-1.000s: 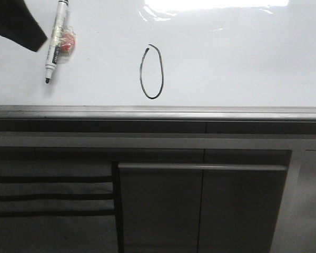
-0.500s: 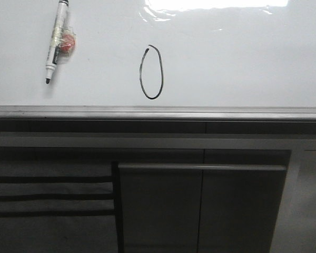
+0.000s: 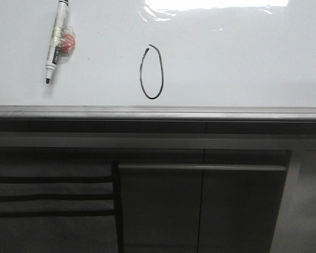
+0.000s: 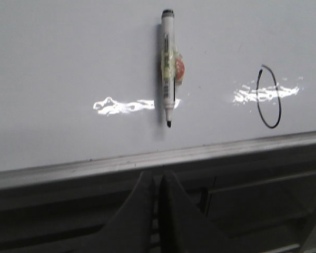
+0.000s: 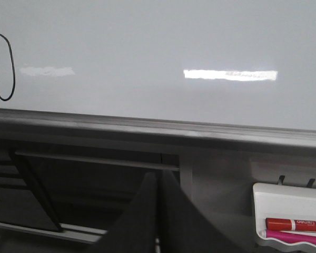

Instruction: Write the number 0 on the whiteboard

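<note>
The whiteboard (image 3: 242, 58) is upright and glossy, with a grey metal strip (image 3: 158, 112) along its bottom edge. The number 0 (image 3: 151, 72) is a thin black tall oval near the board's middle, gapped at its top; it also shows in the left wrist view (image 4: 268, 97) and right wrist view (image 5: 2, 67). A black-tipped marker (image 3: 57, 39) with tape and a red blob on its barrel is stuck uncapped on the board at far left, untouched. My left gripper (image 4: 158, 178) is shut and empty, held back off the board's edge. My right gripper (image 5: 158, 176) is likewise shut and empty. Neither appears in the front view.
Dark grey cabinet panels (image 3: 200, 205) with a handle bar (image 3: 200, 167) stand below the board's edge. A white holder (image 5: 292, 221) with a red and a pink marker hangs at the right. Bright light reflections (image 3: 210, 8) cross the board.
A dark part of the left arm that covered the front view's upper left corner one second ago has withdrawn out of sight. The marker and the 0 have not moved.
</note>
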Robot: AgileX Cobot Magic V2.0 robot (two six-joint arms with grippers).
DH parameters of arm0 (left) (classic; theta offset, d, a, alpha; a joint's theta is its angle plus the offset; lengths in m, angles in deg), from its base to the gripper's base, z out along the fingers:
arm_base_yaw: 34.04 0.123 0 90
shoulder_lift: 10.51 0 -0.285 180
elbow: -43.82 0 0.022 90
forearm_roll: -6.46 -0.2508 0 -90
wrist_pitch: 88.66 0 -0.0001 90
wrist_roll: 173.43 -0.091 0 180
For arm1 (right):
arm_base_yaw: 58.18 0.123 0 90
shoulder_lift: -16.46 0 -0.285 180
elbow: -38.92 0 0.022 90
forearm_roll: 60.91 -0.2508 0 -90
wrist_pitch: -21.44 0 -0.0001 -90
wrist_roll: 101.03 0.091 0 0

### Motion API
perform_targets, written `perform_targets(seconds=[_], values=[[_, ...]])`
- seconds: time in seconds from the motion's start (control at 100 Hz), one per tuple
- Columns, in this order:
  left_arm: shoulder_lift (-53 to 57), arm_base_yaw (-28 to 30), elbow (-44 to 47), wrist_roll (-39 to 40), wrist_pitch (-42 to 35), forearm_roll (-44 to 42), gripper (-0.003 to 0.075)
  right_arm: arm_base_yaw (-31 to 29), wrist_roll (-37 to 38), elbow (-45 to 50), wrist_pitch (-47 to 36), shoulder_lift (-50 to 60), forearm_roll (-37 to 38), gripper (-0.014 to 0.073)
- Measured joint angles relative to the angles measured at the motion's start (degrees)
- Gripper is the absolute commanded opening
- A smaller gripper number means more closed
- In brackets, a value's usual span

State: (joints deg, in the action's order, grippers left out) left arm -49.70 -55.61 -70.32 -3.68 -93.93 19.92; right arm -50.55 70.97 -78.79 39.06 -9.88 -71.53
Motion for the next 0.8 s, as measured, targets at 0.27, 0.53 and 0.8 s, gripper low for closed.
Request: perform_targets(seconds=[0.27,0.53,0.8], values=[[15.2,7.7,9.5,-0.8,-2.9,-0.1,-0.002,0.0,0.0,0.4,0.4,0.0,0.0,-0.0071],[31.3,14.0,11.0,-0.9,0.3,-0.1,-0.002,0.0,0.0,0.5,0.7,0.0,0.0,-0.0071],[31.6,14.3,11.0,-0.9,4.2,-0.1,-0.002,0.0,0.0,0.6,0.8,0.0,0.0,-0.0071]])
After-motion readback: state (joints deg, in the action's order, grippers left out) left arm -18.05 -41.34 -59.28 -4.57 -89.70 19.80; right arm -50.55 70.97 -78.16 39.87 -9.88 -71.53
